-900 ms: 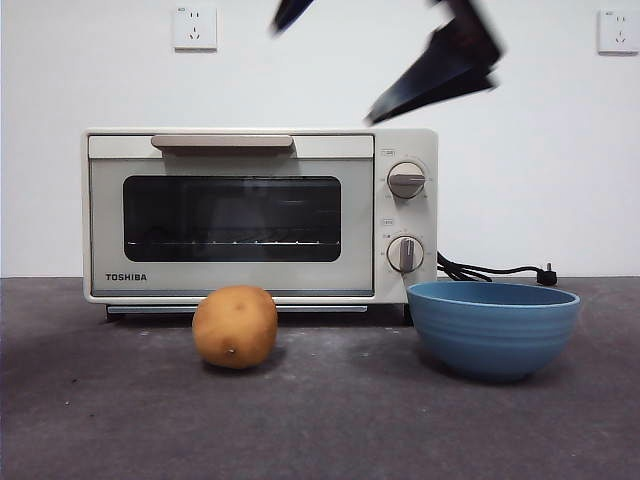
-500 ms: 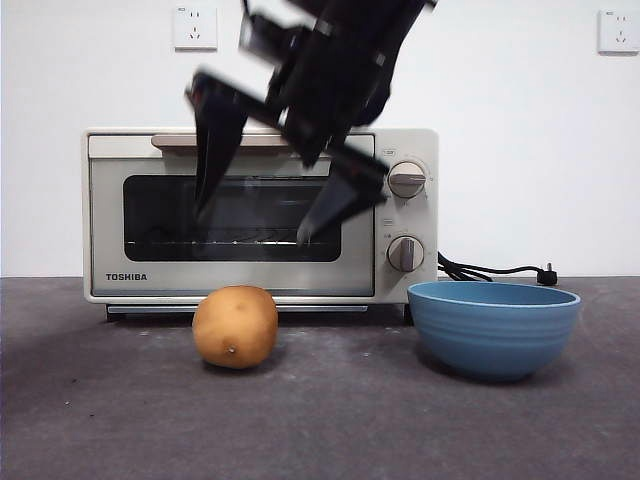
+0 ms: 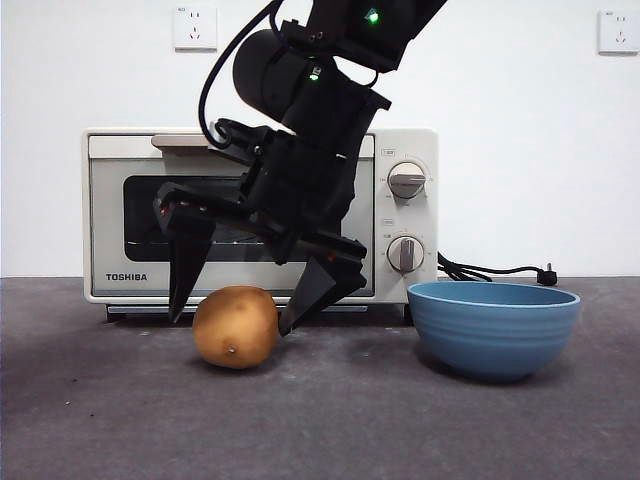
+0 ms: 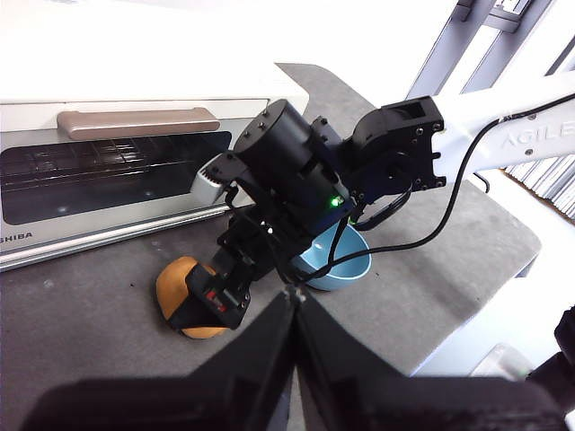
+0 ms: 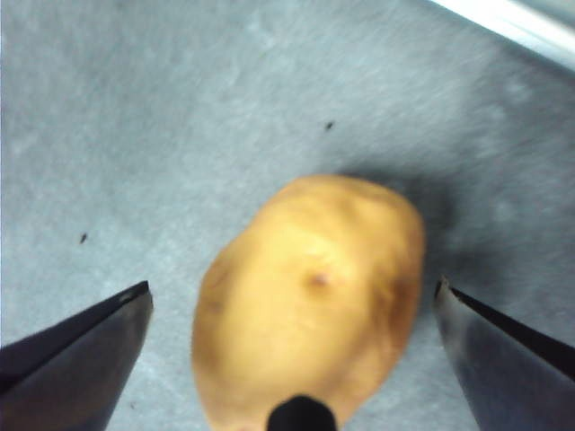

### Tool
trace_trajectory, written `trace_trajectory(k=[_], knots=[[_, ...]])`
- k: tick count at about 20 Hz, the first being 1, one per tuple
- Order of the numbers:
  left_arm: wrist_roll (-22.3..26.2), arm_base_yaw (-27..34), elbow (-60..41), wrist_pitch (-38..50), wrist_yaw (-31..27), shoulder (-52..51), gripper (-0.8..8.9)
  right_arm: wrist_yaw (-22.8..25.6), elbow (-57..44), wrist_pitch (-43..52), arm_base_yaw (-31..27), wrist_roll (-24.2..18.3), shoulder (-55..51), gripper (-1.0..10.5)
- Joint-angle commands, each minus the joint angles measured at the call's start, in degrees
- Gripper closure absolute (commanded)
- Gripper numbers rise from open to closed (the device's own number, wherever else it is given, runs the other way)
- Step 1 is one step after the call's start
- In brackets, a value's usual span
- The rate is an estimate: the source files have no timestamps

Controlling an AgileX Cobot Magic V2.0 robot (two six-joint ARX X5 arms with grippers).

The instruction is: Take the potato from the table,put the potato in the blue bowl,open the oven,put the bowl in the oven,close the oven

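Nothing done yet: potato [image 3: 235, 327] sits on tabletop [image 3: 330, 420] before the closed oven [image 3: 260, 215], blue bowl [image 3: 493, 326] empty beside it. Right end effector [image 3: 235, 305] spread wide, jaws straddling the potato, apparently not pinching. Left end effector [image 4: 292, 305] waits aloft, jaws together, holding nothing. Left to do: grasp, bowl, open oven, load, close. Count: one potato, one bowl, one oven.

Two white wall sockets [image 3: 194, 27] [image 3: 617, 31] are sitting high on the wall; a black power cord [image 3: 495, 270] is lying along the back.
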Motion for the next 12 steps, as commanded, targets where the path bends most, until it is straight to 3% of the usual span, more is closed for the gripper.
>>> trace_trajectory(k=[1,4,10,12], knots=[[0.72,-0.24,0.07,0.09,0.24,-0.13,8.21,1.31,0.15,0.81,0.63,0.52,0.83,6.7],[0.72,-0.24,0.07,0.09,0.24,-0.13,8.21,1.42,0.17,0.96,0.59,-0.02,0.57,9.7],[1.14,-0.24,0.07,0.09,-1.27,-0.13,8.21,1.81,0.17,-2.84,0.59,-2.62,-7.04,9.6],[1.20,-0.35,0.07,0.09,-1.33,-0.13,8.21,5.42,0.17,-6.82,0.33,-4.96,-13.20,9.6]])
